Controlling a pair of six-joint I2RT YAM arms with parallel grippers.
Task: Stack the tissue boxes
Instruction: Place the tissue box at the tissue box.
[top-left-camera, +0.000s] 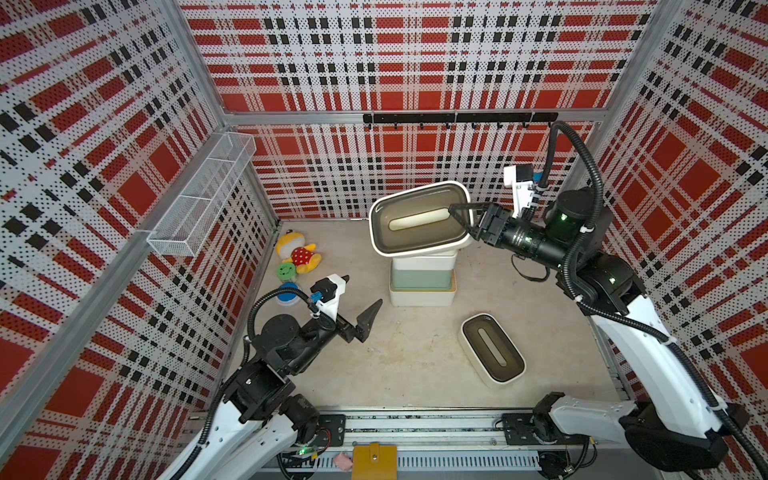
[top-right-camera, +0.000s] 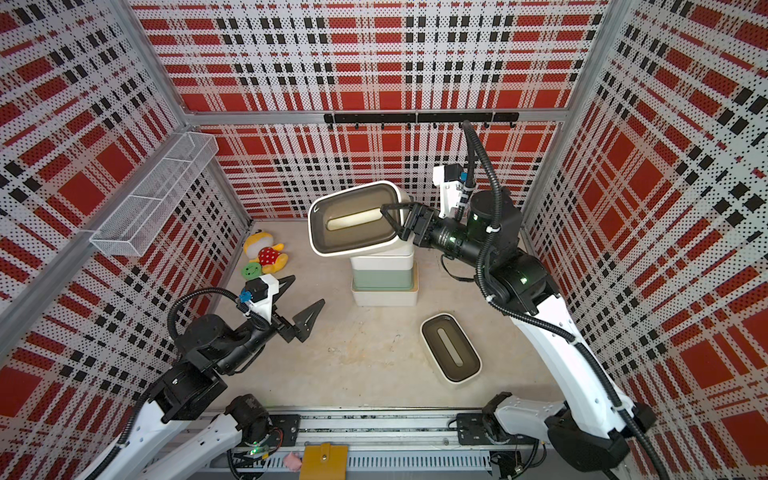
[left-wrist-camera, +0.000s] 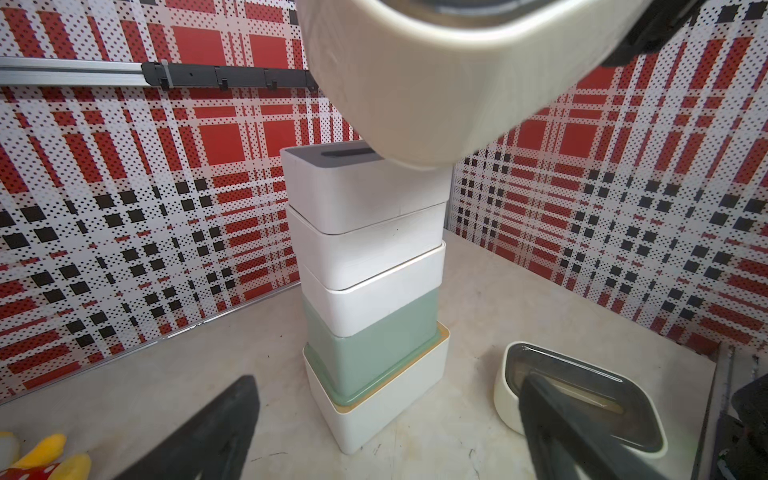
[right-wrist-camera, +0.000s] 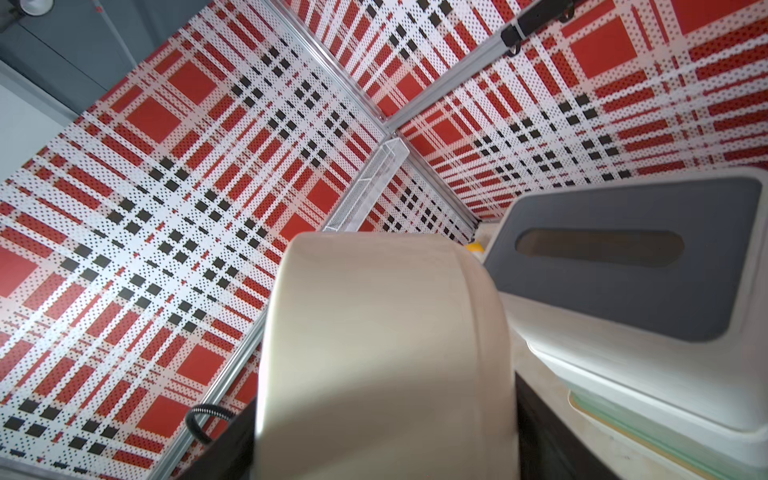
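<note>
The right gripper (top-left-camera: 459, 218) clamps one end of an olive-lidded tissue box (top-left-camera: 411, 220), which tilts over the five-box stack (top-left-camera: 422, 276) (grey lid topmost). The left gripper (top-left-camera: 359, 294) gapes wide and empty beside a plush toy (top-left-camera: 297, 254), green disc (top-left-camera: 286, 271) and blue disc (top-left-camera: 289, 293). A second olive-lidded box (top-left-camera: 492, 349) lies on the table (top-left-camera: 415, 374), near the right arm.

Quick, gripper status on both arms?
Left gripper: open, empty.
Right gripper: closed on the dark-lidded tissue box, over the stack.
</note>
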